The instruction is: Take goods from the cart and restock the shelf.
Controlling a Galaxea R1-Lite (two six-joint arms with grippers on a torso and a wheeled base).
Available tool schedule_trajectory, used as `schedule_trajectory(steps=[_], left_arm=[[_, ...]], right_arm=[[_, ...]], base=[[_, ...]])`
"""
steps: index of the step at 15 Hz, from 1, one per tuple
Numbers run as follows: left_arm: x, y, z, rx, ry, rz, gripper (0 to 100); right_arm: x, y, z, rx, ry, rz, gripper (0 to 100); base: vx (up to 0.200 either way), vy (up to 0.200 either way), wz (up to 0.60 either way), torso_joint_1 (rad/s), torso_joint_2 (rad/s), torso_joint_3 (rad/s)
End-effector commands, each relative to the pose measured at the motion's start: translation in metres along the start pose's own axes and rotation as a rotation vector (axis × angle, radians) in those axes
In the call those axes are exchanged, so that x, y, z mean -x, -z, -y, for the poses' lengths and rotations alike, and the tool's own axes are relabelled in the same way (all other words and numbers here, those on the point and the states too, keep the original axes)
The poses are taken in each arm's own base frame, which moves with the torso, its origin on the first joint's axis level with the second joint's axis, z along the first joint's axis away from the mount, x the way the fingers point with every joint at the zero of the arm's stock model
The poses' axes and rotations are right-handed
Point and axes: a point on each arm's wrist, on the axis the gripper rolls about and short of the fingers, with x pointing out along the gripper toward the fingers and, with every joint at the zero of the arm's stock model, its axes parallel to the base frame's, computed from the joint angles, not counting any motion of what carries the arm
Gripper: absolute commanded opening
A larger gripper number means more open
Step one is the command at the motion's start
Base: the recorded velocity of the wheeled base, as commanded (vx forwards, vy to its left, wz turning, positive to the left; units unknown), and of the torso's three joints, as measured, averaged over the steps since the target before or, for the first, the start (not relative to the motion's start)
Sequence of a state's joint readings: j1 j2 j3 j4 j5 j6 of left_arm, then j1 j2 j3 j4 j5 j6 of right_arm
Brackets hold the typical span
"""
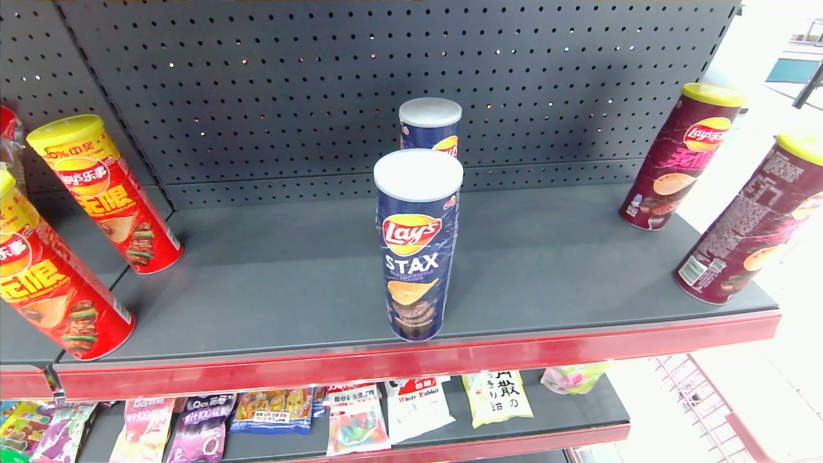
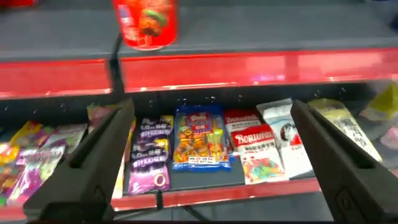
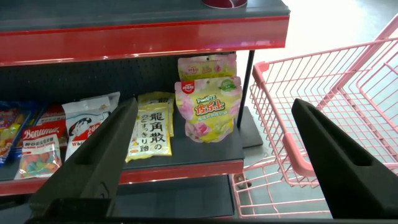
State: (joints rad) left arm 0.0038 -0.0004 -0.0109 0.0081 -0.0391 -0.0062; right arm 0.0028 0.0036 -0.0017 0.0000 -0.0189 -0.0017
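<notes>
red-lipped dark grey shelf board (image 1: 289, 270) carries your tall blue cardboard chip can (image 1: 416, 257) upright at the middle of its front edge. your left gripper (image 2: 208, 115) and right gripper (image 3: 214, 109) both gape empty; the pink wire cart (image 3: 329, 124) stands near the right one.

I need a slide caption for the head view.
A blue cylindrical crisp can stands upright on the dark metal shelf.

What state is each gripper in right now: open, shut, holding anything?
Left gripper: open, holding nothing.
Right gripper: open, holding nothing.
</notes>
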Motion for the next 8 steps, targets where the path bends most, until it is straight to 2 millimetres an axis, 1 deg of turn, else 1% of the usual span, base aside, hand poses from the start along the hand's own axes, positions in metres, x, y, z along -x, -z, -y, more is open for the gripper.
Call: schedule_trajectory(steps=[1, 5, 8], left_arm=[[-0.0007, 0.0024, -0.0001, -0.001, -0.005, -0.008, 100], [-0.0007, 0.0024, -0.0003, -0.001, -0.014, -0.008, 100], [-0.0007, 0.0024, -0.0003, -0.001, -0.012, -0.008, 100]], right_arm=[[0.0, 0.0002, 0.0, 0.0, -0.001, -0.001, 100], [0.0, 0.0001, 0.0, 0.001, -0.001, 0.0, 100], [0.0, 0.0001, 0.0, 0.0, 0.001, 0.0, 100]], base=[[0.0, 0.0, 0.0, 0.0, 0.0, 0.0], [0.0, 0.0, 0.0, 0.0, 0.0, 0.0], [-0.2, 0.0, 0.0, 0.007, 0.0, 0.001]])
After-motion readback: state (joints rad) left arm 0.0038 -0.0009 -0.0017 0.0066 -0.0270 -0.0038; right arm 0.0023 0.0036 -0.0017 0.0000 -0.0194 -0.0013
